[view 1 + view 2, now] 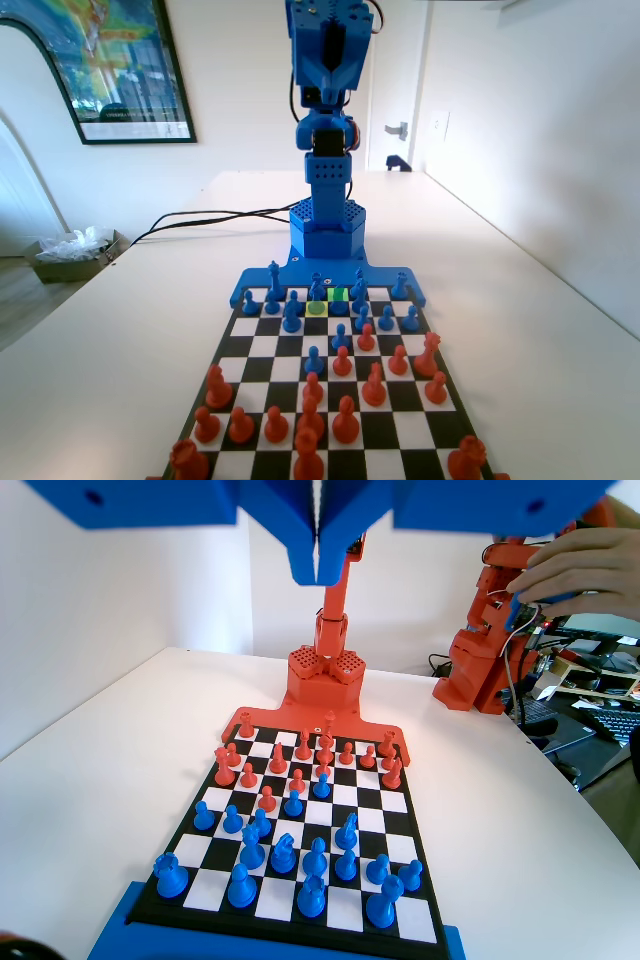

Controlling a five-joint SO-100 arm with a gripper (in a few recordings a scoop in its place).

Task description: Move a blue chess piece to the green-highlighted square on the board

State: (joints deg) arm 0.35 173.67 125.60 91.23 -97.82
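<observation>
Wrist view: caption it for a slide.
Shut blue two-finger gripper raised high above the black-and-white chequered board, small blue plastic pieces near, orange-red pieces far.

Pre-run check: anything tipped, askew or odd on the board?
Nothing stands out. Pieces on the board stand upright on their squares. Gripper hangs shut, high above it, holding nothing.

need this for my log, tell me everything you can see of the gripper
The gripper is blue plastic, like the arm. In the wrist view its two jaws hang from the top edge, pressed together with a thin seam between them, holding nothing. It is raised well above the board, touching no piece. In the fixed view the arm is drawn up high.
</observation>
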